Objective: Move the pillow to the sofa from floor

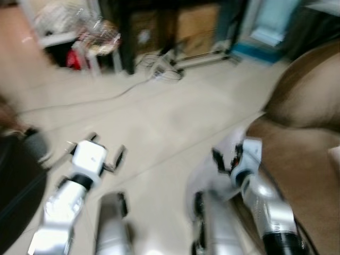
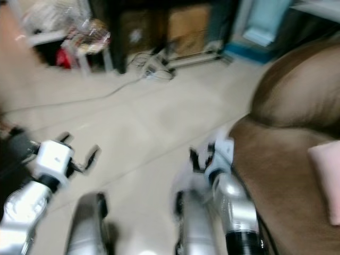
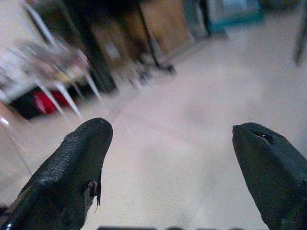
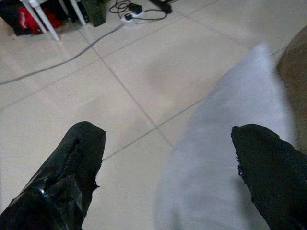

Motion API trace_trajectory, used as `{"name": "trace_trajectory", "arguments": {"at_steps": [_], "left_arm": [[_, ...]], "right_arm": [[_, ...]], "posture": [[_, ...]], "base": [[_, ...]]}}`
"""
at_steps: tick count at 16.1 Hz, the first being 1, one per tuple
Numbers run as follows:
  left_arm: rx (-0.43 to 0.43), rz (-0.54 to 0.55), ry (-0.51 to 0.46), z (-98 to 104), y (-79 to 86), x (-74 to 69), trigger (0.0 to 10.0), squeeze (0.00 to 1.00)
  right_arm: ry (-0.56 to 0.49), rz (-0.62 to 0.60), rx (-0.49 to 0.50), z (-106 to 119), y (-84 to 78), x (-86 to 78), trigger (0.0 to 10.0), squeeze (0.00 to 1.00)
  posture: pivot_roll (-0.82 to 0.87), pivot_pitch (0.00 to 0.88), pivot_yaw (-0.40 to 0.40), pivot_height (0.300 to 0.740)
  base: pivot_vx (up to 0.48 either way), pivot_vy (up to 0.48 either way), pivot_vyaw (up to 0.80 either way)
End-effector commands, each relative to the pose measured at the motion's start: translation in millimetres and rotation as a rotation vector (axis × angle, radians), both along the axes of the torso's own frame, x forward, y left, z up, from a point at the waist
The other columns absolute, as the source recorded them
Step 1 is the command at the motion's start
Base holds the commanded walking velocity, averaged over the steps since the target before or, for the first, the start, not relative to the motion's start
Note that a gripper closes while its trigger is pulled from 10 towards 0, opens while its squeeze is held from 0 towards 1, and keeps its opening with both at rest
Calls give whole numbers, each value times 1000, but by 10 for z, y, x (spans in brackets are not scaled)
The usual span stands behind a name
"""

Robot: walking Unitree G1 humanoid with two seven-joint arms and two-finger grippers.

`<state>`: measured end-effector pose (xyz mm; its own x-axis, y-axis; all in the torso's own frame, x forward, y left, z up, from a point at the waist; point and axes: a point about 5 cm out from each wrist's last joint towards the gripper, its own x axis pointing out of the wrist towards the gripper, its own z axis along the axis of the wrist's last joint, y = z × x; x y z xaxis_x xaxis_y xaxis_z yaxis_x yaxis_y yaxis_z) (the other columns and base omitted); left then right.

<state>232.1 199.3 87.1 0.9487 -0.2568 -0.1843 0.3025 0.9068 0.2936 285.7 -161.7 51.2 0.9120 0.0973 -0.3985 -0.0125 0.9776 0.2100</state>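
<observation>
A pale white pillow [image 4: 230,158] lies on the tiled floor against the front of the brown sofa [image 1: 303,106]. In the blurred head views the pillow [image 1: 204,178] sits just under my right arm. My right gripper [image 4: 168,139] hangs open above the pillow's near edge with nothing between its fingers; it is also visible beside the sofa's front [image 1: 227,155]. My left gripper [image 1: 109,149] is open over bare floor to the left, and its wrist view [image 3: 170,139] faces tiles. A pink cushion [image 2: 326,180] rests on the sofa seat.
Cables and a power strip [image 1: 162,71] lie on the floor at the back. A white stool with a red item [image 1: 77,56] and dark furniture [image 1: 159,26] stand behind. A dark object [image 1: 16,180] is close on my left. Open tiled floor [image 1: 159,122] lies ahead.
</observation>
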Motion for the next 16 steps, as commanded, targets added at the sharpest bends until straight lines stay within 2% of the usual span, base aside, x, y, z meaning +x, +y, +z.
{"name": "trace_trajectory", "arguments": {"at_steps": [1,3,4,6,8,9,10,11,13,15,16], "left_arm": [[-10,-53,-25,120,-16,33,10000,125],[-21,-82,-13,132,-11,17,10000,125],[-17,-103,3,124,-13,-1,10000,129],[-17,-132,15,124,-28,-27,10000,129],[-69,-192,35,156,-71,-71,10000,137],[-91,-225,54,149,-86,-101,10000,141],[-111,-258,74,148,-100,-133,10000,145],[-120,-284,95,143,-107,-158,10000,141],[-113,-292,104,144,-95,-152,10000,137],[-111,-293,105,149,-87,-135,10000,133],[-110,-298,109,150,-82,-129,10000,133]], "right_arm": [[31,-35,-8,-68,-16,38,10000,1000],[48,-51,-20,-98,-4,110,10000,1000],[51,-86,-65,-106,-25,170,10000,1000],[48,-166,-94,-107,-96,226,10000,1000],[16,-207,-97,-73,-147,282,10000,1000],[35,-202,-152,-94,-160,276,10000,1000],[67,-199,-203,-143,-175,268,10000,176],[131,-179,-264,-233,-191,233,10000,0],[255,-123,-266,-444,-156,136,10000,0],[302,-164,-247,-552,-184,60,10000,0],[321,-170,-236,-581,-184,41,9059,0]], "posture": [[-34,121,-21,493],[-39,143,-9,493],[-34,154,-10,493],[-22,158,-13,493],[-18,158,-21,493],[-20,154,-23,493],[-20,153,-25,493],[-21,148,-25,493],[-18,137,-24,493],[-10,130,-22,493],[-9,125,-21,493]], "base": [[0,0,0],[0,0,0],[0,0,0],[0,0,0],[0,0,0],[0,0,0],[0,0,0],[0,0,0],[0,0,0],[0,0,0],[0,0,0]]}}
